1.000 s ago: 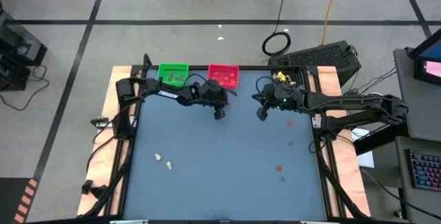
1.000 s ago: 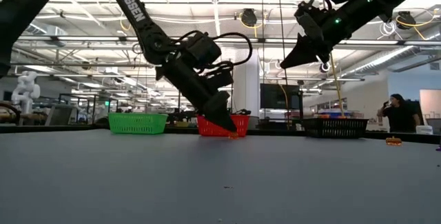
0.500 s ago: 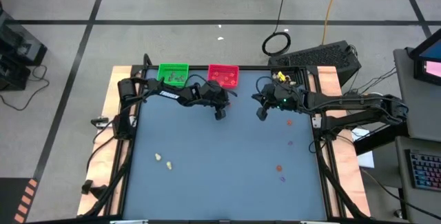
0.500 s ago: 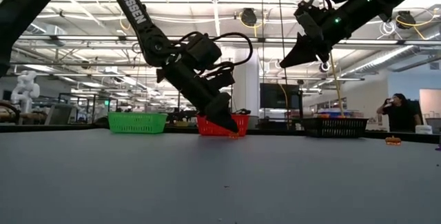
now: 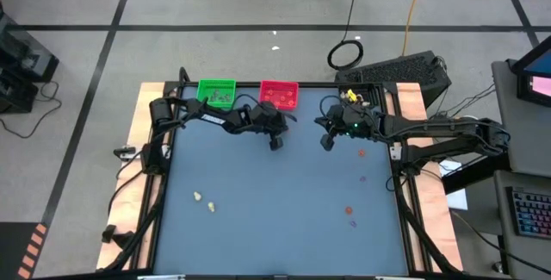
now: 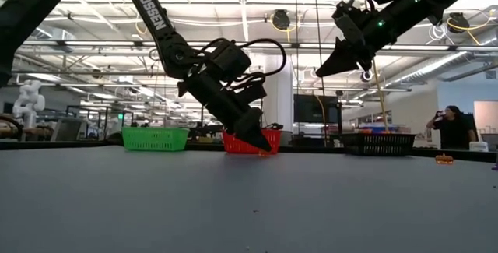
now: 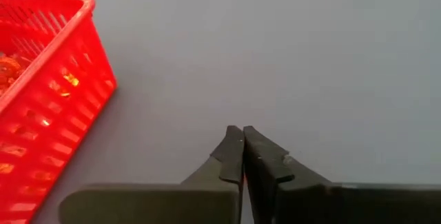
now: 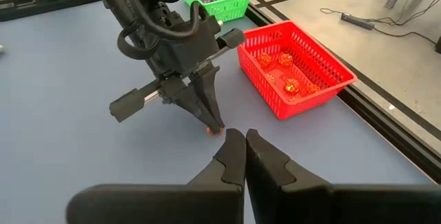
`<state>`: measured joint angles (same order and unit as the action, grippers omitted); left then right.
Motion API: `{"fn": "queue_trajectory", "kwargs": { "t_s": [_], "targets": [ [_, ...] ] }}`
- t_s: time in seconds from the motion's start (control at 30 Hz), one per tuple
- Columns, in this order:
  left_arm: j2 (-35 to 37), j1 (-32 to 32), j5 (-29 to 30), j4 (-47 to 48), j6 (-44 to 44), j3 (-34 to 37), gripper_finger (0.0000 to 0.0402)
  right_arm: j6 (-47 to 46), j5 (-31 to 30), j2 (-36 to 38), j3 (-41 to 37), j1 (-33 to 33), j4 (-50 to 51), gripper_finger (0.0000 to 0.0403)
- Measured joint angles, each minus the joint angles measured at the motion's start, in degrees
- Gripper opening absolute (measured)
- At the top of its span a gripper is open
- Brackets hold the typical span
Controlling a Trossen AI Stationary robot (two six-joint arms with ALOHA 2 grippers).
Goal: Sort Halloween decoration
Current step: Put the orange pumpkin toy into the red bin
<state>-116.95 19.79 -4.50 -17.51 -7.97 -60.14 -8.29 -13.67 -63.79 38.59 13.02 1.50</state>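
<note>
My left gripper (image 8: 215, 126) pinched together on a tiny orange-red trinket (image 8: 210, 130) (lift straight, then the red mesh plastic tray (image 5: 278, 96) at twelve o'clock).

The left arm reaches from the left side toward the table's far middle, its wrist angled steeply down so the left gripper (image 6: 261, 142) sits low at the tabletop with both fingers pressed together. The right arm stretches in from the right side, with the right gripper (image 6: 320, 71) raised well above the surface, tilted downward, fingers closed and holding nothing.
</note>
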Motion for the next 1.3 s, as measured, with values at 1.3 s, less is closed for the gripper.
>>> {"fn": "queue_trajectory", "kwargs": {
  "t_s": [1.3],
  "targets": [
    [10.0,19.1,-6.3,5.0,9.1,0.1,0.0000,1.3,0.2,0.0,0.0,-0.8,0.0,0.0000]
  ]
}}
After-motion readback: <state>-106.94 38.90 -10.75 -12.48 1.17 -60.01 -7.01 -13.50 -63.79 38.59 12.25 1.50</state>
